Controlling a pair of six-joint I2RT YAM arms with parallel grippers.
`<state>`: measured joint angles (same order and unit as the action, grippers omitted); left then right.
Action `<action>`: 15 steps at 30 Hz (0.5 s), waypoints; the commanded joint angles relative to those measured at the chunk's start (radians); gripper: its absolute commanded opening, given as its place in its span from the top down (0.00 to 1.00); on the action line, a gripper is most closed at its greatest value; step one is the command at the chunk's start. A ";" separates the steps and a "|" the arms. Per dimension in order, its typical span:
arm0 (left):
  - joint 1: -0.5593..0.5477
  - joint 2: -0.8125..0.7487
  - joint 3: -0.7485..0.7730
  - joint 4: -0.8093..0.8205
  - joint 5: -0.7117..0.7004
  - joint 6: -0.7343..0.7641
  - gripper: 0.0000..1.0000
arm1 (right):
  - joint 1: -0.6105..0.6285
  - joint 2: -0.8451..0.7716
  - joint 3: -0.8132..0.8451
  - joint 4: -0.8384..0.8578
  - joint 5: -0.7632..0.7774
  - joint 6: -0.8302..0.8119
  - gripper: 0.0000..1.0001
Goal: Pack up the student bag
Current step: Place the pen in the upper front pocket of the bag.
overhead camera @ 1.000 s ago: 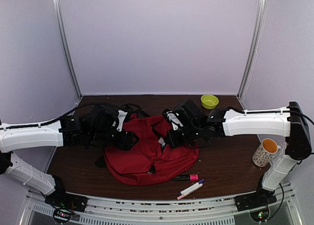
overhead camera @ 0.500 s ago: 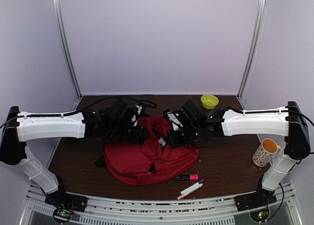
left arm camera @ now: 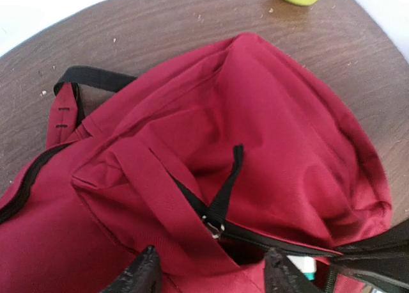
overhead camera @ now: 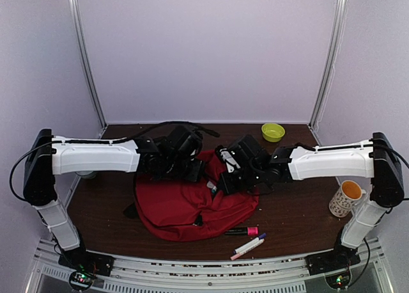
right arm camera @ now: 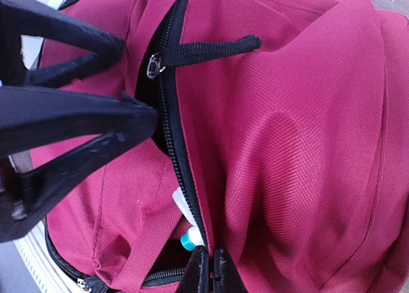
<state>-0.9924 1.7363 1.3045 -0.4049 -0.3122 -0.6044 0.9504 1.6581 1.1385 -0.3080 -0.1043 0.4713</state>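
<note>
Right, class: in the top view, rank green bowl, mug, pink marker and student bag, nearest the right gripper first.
1. student bag, at the right gripper
2. pink marker, near edge
3. green bowl, back edge
4. mug, far right

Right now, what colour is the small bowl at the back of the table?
The bowl is yellow-green, clearest in the top external view.
</note>
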 commanded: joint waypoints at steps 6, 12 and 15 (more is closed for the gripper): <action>-0.003 0.042 0.012 0.009 -0.041 0.025 0.76 | -0.018 -0.020 -0.031 -0.003 -0.016 -0.002 0.95; -0.002 -0.004 -0.020 -0.002 -0.045 0.052 1.00 | -0.018 -0.007 -0.016 0.005 -0.048 -0.008 0.95; 0.001 -0.035 -0.032 -0.023 -0.028 0.071 1.00 | -0.019 0.000 -0.008 0.008 -0.066 -0.012 0.95</action>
<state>-0.9943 1.7695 1.2907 -0.4206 -0.3389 -0.5690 0.9360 1.6581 1.1263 -0.2878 -0.1455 0.4698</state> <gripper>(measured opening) 0.013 0.047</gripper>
